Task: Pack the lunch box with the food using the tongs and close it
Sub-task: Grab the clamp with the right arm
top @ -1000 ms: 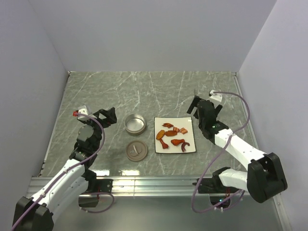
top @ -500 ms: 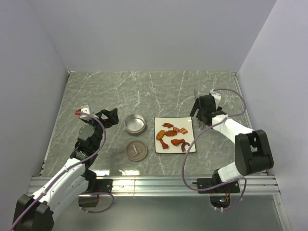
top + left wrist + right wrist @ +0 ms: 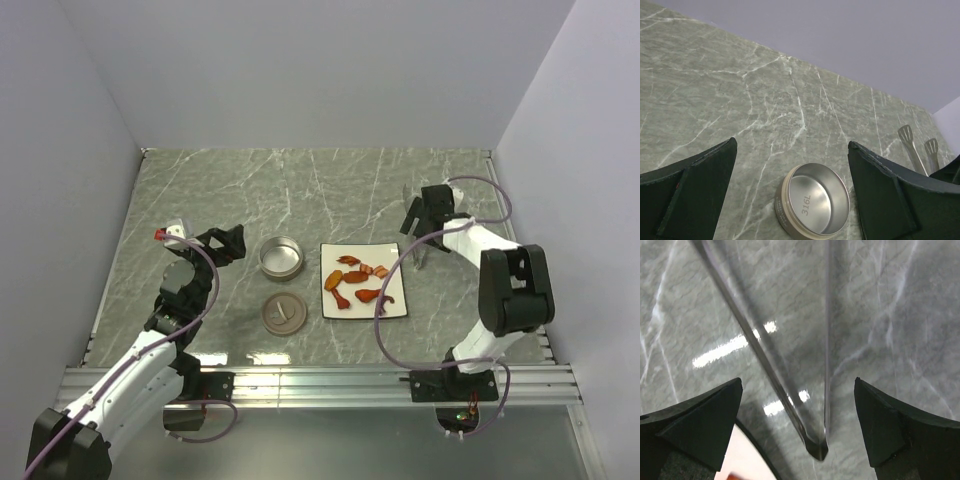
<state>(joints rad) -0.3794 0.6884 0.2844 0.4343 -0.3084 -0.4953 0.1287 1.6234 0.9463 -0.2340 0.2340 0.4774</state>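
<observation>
The right gripper (image 3: 799,382) stood at the right middle of the top view. Its jaws were released and wide, with one finger on each side of the tongs (image 3: 816,446). I judge it was placed so in order to close near their joined end; nothing was grasped yet. The tongs lay flat on the marble table (image 3: 300,190), near the upper right corner of the white plate (image 3: 393,252).

The left gripper (image 3: 228,243), left of centre, also had released jaws and held nothing. It pointed toward the lunch box (image 3: 281,257) but stayed still. The lunch box stood open and empty near the centre, between the left gripper and the plate. Its lid (image 3: 283,313) lay just below it in the frame, so the opening was free for the food (image 3: 355,277), all on the plate.

Counted: one lunch box, one lid, one plate, one pair of tongs. The food was about seven pieces; some touched, so I cannot count exactly.
</observation>
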